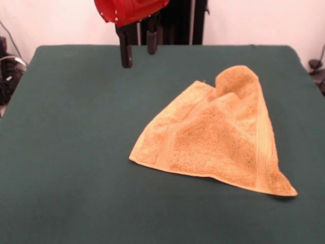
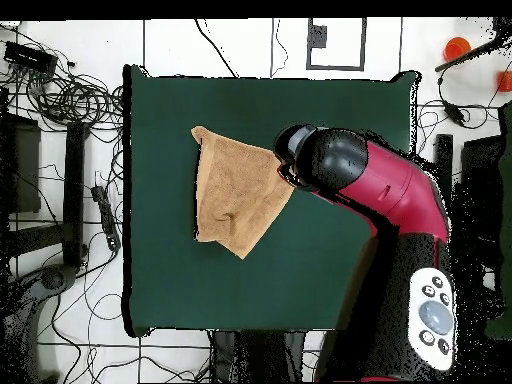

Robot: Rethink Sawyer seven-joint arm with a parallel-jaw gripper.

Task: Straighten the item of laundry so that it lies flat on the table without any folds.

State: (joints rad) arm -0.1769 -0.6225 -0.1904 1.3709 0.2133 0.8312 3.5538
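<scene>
Front view shows the gripper [image 1: 138, 52] spread and empty, so you should pinch the soft, light towel [image 1: 216, 137] at its raised folded corner.

Red arm [image 2: 390, 195] raised; hand [image 1: 138, 51] hanging empty, fingers [image 1: 126, 53] apart, pointing down.

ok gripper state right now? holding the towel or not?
Gripper: open, holding nothing, fingers apart, raised above the table. It is clear of the towel, which lies folded on the table.
</scene>
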